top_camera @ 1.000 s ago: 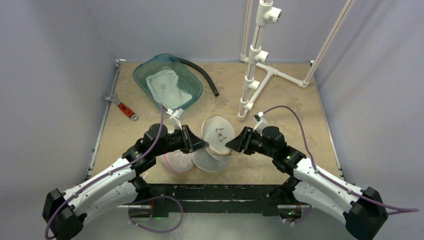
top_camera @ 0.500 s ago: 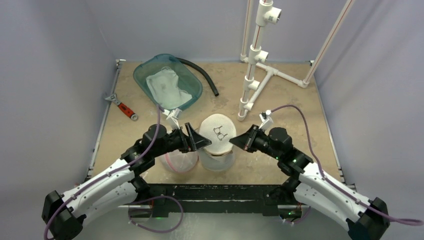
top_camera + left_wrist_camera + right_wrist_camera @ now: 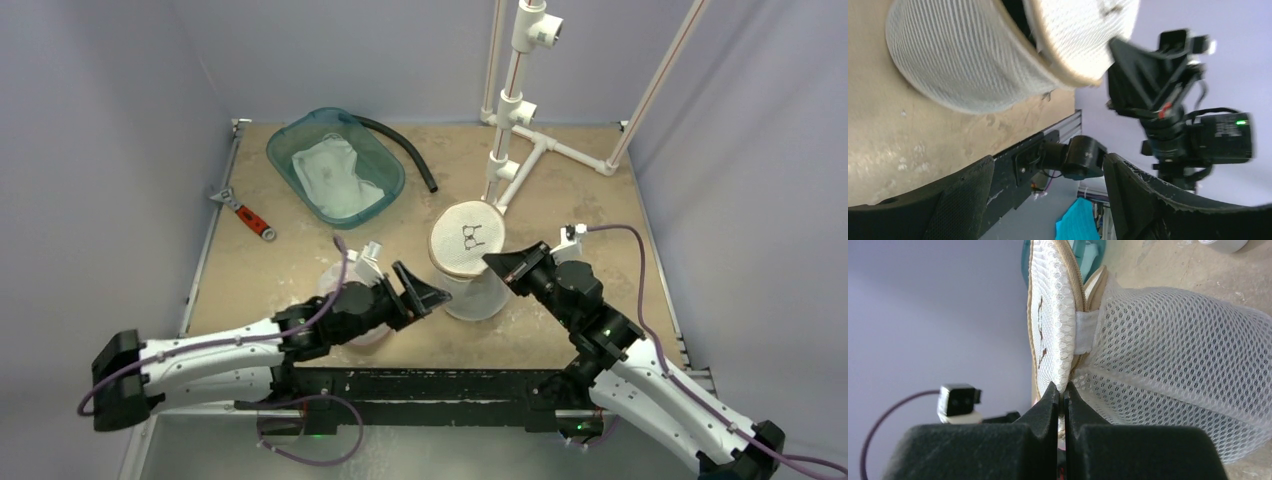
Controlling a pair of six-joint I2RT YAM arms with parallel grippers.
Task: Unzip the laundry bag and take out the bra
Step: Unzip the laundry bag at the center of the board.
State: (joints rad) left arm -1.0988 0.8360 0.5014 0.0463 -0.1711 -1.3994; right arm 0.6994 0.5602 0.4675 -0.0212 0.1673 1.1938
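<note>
Though unclear overhead, its wrist view showed the right gripper (image 3: pixel 1063 390) clamping the white cylindrical mesh laundry bag (image 3: pixel 1173 365). The left gripper (image 3: pixel 424 290) gaped.

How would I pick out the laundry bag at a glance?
Start at the white pipe stand at the back of the table; just in front of its base stands the laundry bag. It is a white mesh cylinder, with a tan-rimmed round lid bearing a dark emblem, its rim pinched by the right gripper.
</note>
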